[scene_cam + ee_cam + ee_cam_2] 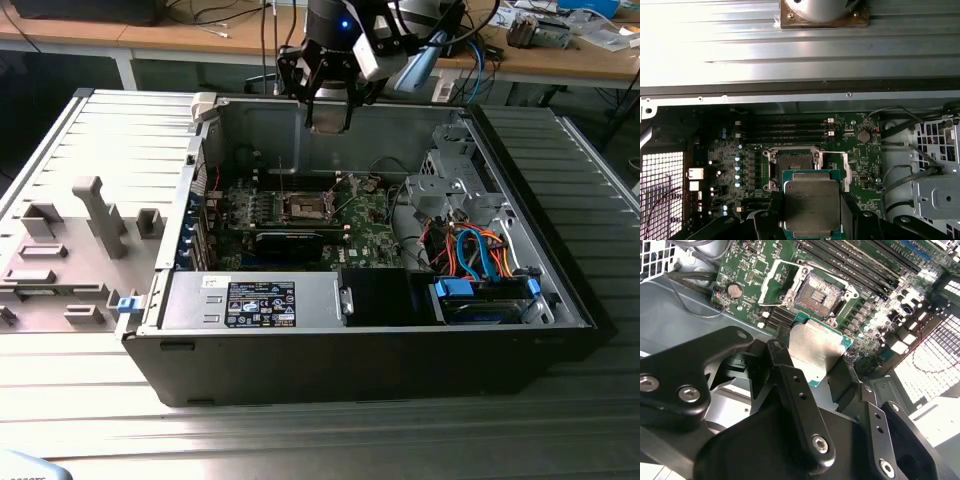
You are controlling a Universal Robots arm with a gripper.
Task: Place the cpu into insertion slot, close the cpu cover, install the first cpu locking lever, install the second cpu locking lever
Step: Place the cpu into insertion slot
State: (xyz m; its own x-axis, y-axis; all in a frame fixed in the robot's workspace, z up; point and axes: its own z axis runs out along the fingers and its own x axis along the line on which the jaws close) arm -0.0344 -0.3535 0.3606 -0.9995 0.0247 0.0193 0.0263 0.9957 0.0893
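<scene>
The gripper [814,360] clamps the cpu [820,347] by two opposite edges, fingers [785,370] set about half open. The chip is square (no long axis) and faces metal-side up, its edges seemingly parallel to the insertion slot [817,290]. In the exterior view the gripper [328,112] hangs at about one o'clock from the open slot [305,207]. The cpu cover [765,284] stands flipped back.
</scene>
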